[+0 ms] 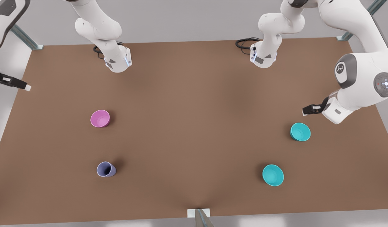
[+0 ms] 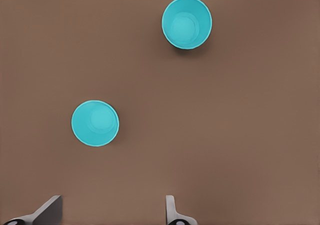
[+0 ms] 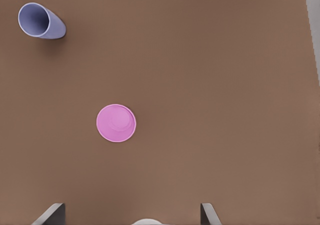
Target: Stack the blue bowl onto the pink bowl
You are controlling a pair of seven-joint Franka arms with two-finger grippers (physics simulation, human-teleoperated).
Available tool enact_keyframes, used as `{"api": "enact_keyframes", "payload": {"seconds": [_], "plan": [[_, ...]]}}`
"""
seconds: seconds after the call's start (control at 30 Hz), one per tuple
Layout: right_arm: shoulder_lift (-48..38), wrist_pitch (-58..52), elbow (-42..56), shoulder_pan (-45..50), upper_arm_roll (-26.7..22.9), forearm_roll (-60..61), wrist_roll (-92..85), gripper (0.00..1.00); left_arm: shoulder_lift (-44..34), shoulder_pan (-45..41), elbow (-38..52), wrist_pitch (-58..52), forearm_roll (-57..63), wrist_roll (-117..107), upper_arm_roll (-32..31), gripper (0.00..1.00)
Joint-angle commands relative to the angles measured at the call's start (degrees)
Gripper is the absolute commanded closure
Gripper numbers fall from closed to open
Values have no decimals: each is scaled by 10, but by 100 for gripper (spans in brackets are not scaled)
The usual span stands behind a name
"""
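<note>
- Two teal bowls stand upright on the brown surface (image 1: 194, 104) toward the front view's right: the blue bowl (image 1: 300, 131) farther back, the other teal bowl (image 1: 273, 175) nearer the front edge.
- Left tool (image 1: 308, 110) hovers just beside the blue bowl, above it, fingers (image 2: 171, 210) spread apart and empty.
- Pink bowl (image 1: 100, 118) sits well apart, toward the front view's left, with a lavender cup (image 1: 106, 169) in front of it.
- Right tool (image 1: 24, 85) waits at the left edge, fingers (image 3: 207, 214) apart.

Simulated lab: bare brown table (image 1: 194, 94), robot arms (image 1: 354, 78).
</note>
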Motion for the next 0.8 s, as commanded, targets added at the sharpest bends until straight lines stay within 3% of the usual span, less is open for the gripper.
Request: {"api": "enact_keyframes", "payload": {"seconds": [0.0,0.03,0.07,0.1,0.17,0.3,0.4,0.7,0.77], "plan": [[0,17,0,68,-7,0,-12,0,-1,0,0,8,0,1,0,0],[15,16,6,69,-8,0,-13,0,-1,0,0,8,0,1,0,0],[129,-9,25,41,-25,24,-34,0,-1,0,0,8,0,1,0,0],[185,6,22,29,-25,39,-35,0,-1,0,0,8,-1,1,0,0],[258,101,8,13,-24,62,-40,0,-1,0,0,7,-1,1,0,0],[253,359,-141,-1,-20,72,-118,0,0,-1,0,7,-1,1,0,0],[196,518,-292,4,-19,84,-158,0,0,-1,0,7,-1,2,0,0],[192,533,-385,80,-18,167,-107,0,-8,12,21,-24,1,11,0,0],[164,577,-447,83,-18,167,-116,0,-8,17,21,-23,-1,11,0,0]]}}
